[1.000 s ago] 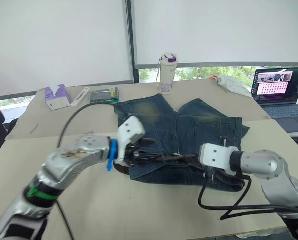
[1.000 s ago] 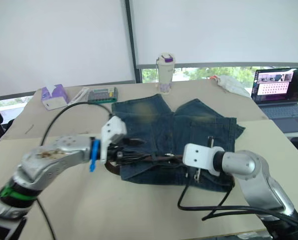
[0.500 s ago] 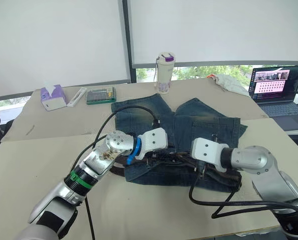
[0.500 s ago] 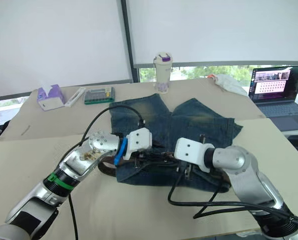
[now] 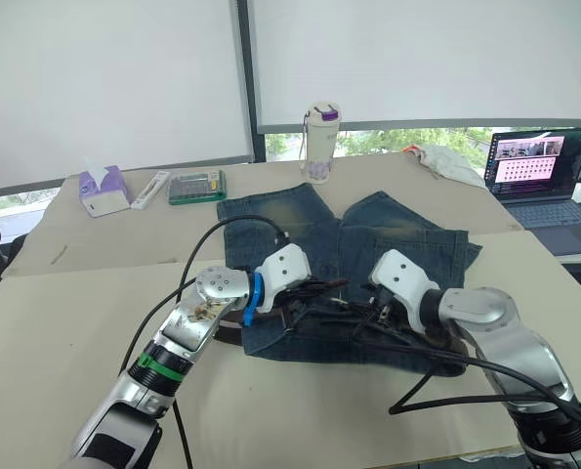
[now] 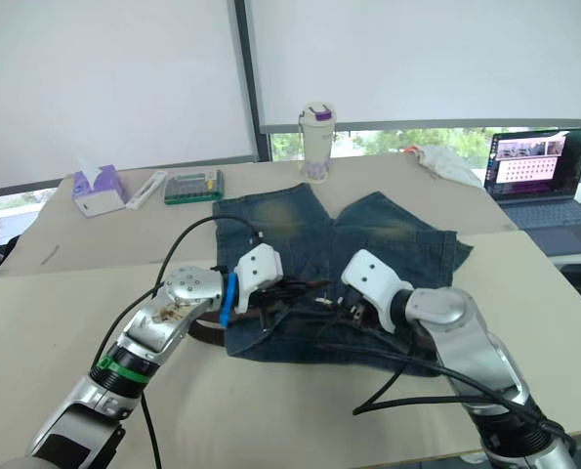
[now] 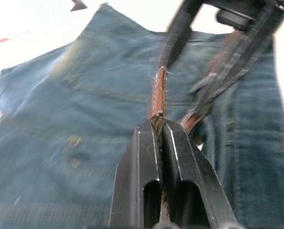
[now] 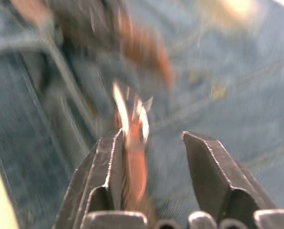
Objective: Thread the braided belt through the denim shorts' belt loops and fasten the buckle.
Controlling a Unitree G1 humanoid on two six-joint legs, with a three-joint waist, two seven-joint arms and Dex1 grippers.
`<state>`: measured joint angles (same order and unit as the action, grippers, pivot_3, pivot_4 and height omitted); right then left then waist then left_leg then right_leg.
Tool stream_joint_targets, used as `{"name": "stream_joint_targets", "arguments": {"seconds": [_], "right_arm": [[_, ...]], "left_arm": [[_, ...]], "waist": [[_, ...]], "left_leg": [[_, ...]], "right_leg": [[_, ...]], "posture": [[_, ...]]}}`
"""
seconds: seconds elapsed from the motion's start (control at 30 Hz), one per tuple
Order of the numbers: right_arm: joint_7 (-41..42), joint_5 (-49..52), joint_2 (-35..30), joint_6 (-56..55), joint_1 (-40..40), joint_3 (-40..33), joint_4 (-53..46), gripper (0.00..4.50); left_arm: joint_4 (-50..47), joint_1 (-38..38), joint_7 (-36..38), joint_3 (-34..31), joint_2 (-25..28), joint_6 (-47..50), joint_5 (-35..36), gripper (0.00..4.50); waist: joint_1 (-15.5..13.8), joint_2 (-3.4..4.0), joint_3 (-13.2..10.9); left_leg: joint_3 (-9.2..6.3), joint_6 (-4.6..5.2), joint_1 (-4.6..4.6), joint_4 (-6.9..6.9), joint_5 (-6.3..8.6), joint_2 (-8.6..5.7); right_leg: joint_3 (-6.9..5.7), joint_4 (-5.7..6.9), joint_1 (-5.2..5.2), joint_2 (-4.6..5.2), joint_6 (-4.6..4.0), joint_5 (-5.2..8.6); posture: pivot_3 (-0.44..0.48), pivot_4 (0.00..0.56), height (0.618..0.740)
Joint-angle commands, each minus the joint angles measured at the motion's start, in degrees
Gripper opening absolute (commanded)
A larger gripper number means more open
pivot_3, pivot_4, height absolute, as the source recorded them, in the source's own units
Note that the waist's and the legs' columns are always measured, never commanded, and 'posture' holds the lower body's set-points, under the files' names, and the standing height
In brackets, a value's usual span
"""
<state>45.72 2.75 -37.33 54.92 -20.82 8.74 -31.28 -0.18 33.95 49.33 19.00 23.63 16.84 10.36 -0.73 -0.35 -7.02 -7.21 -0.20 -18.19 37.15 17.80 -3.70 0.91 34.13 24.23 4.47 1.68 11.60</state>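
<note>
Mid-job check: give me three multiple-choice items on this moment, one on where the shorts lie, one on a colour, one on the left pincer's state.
1. Where do the denim shorts lie?
A. flat on the table
B. on the laptop
C. on the floor

2. What colour is the cap of the bottle behind the shorts?
A. red
B. purple
C. green

3. What state is the left pincer in?
A. wide open
B. shut on nothing
C. shut on the braided belt

Answers: 1 A, the shorts are spread on the table. 2 B, its cap is purple. 3 C, the left wrist view shows the brown strap clamped between the fingers.
</note>
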Motion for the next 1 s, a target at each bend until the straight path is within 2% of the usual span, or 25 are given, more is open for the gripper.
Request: {"name": "stream_joint_targets", "arguments": {"seconds": [0.03,0.27,0.47,0.5,0.7,0.8,0.93,1.0], "right_arm": [[-2.8,1.3,1.8,2.6,-0.4,1.4,-2.0,2.05],[-6.8,-0.3,1.8,3.1,-1.5,5.5,1.0,2.05],[-8.2,-0.5,1.2,3.1,-1.1,8.6,1.5,0.18],[-8.4,-0.4,1.3,3.2,-1.1,8.8,1.4,0.05],[-9.1,-0.6,0.4,2.5,0.3,10.1,1.0,0.05],[-9.5,-0.5,0.1,2.0,1.0,10.4,1.0,0.05],[-10.1,-0.5,0.2,1.9,1.8,10.4,0.8,0.05],[-10.5,-0.4,0.4,2.2,2.2,10.1,0.6,0.05]], "left_arm": [[-1.5,0.3,-2.2,-2.0,-1.8,1.2,0.2,0.0],[-0.4,0.9,-4.4,-4.1,-4.5,-0.6,0.7,0.0],[0.7,6.3,-17.6,-16.8,-16.1,12.8,10.9,0.0],[0.8,6.7,-19.1,-18.1,-16.9,14.1,11.7,0.0],[7.5,13.0,-33.5,-33.2,-19.6,19.3,18.4,0.0],[9.6,15.8,-36.2,-37.4,-18.6,19.1,20.9,0.0],[14.4,19.3,-44.4,-44.8,-16.6,16.6,22.1,0.0],[15.7,19.8,-45.2,-46.3,-15.0,16.1,22.4,0.0]], "waist": [[0.0,0.0,0.0],[0.0,0.03,0.0],[0.0,0.02,0.0],[0.0,0.01,0.1],[0.1,0.11,0.1],[0.0,0.1,0.1],[-0.1,0.08,0.1],[0.0,0.1,0.2]], "left_leg": [[0.0,0.0,0.0,0.03,0.0,-0.02],[-0.02,-0.01,0.0,0.05,0.0,-0.02],[-0.1,-0.01,-0.12,0.33,0.0,-0.11],[-0.13,-0.01,-0.11,0.35,0.01,-0.11],[-0.12,-0.02,-0.04,0.3,0.02,-0.06],[-0.15,-0.03,-0.06,0.39,0.02,-0.11],[-0.24,-0.05,-0.07,0.49,0.03,-0.29],[-0.25,-0.07,-0.06,0.5,0.04,-0.33]], "right_leg": [[0.0,0.0,0.0,0.01,0.01,0.0],[-0.01,0.02,0.0,0.01,0.01,-0.01],[-0.14,0.03,0.0,0.04,0.06,-0.04],[-0.1,0.06,0.0,0.04,0.07,-0.04],[-0.08,0.06,-0.03,-0.01,0.07,-0.04],[-0.09,0.06,-0.01,0.02,0.08,-0.05],[-0.12,0.07,-0.05,0.07,0.1,-0.06],[-0.1,0.07,-0.04,0.06,0.11,-0.06]], "posture": [[0.0,0.15,0.74],[0.0,0.15,0.74],[0.0,0.15,0.74],[0.0,0.15,0.74],[0.0,0.15,0.74],[0.0,0.15,0.74],[0.0,0.15,0.74],[0.0,0.15,0.74]]}}
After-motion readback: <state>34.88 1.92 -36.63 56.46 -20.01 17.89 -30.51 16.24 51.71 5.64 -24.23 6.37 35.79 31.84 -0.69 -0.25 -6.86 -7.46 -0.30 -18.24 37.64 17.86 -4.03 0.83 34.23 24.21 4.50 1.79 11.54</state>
